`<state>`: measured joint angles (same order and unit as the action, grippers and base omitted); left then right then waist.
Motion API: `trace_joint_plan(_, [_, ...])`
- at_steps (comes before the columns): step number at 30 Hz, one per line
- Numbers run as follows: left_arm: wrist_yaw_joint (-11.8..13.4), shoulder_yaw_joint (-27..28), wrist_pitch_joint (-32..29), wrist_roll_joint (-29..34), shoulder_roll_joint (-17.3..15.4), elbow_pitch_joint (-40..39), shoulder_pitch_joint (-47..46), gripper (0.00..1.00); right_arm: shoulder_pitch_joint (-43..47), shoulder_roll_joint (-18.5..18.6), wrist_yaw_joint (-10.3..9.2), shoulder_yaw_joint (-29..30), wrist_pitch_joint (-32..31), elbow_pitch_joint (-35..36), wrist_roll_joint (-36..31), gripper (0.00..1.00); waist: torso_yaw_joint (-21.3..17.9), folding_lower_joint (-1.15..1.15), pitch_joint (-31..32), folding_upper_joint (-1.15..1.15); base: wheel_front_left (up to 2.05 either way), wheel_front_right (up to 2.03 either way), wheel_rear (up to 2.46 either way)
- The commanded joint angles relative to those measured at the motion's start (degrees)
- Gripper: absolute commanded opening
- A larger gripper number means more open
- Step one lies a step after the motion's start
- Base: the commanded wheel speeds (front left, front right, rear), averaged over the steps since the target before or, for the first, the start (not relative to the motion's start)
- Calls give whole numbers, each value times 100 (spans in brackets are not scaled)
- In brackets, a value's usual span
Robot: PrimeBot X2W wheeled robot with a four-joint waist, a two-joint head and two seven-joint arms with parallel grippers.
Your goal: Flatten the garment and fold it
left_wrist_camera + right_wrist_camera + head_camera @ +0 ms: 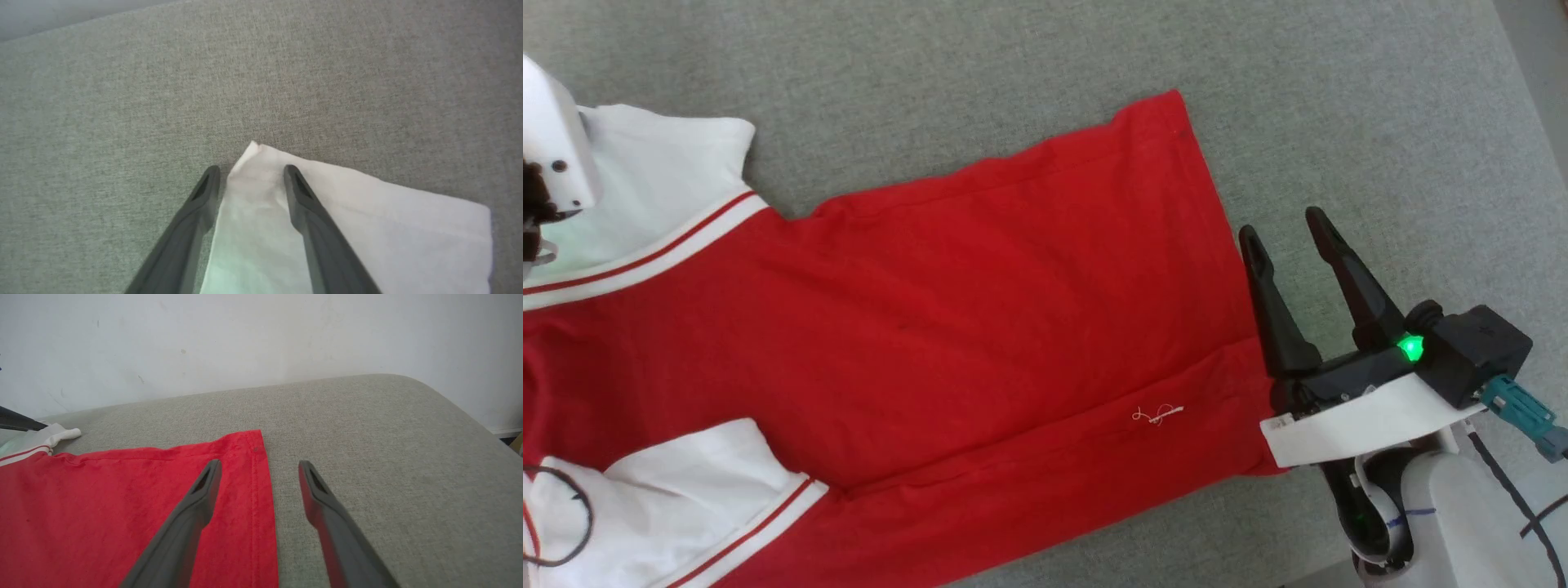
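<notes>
Garment (980,310) lies spread out on the grey padded surface (1013,73), white sleeves at its left end and hem at its right. At its upper left sleeve (388,220), the left gripper (251,169) stands spread, with the sleeve corner between its fingers. At the hem, the right gripper (1284,227) is spread wide, one finger above red cloth and the other just past the edge.

One garment (980,327) was counted, two white sleeves (662,184) on it, two grippers, left gripper (250,167) and right gripper (1282,224), at its edges.
</notes>
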<state>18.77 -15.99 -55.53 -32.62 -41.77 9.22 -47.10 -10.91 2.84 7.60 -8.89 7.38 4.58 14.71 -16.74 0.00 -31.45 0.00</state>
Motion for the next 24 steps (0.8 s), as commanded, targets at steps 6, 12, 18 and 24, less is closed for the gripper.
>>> trace_joint_plan(6, [13,7,146,11,-86,-259,225,0,-364,42,-11,-8,-18,-3,-34,100,-10,0,-43,0,0,0,0])
trace_joint_plan(12, [-73,-4,344,-6,-85,-330,330,0,-1196,310,-11,84,-464,-101,-94,100,51,0,-11,0,0,0,0])
trace_joint_plan(18, [-159,-21,550,-71,38,-377,295,0,-2364,339,-11,101,-2151,-921,321,100,194,0,-45,0,0,0,0])
trace_joint_plan(24, [-273,-93,758,-60,152,-386,151,0,-3124,317,-11,-24,-3894,-1607,608,100,352,0,-135,0,0,0,0])
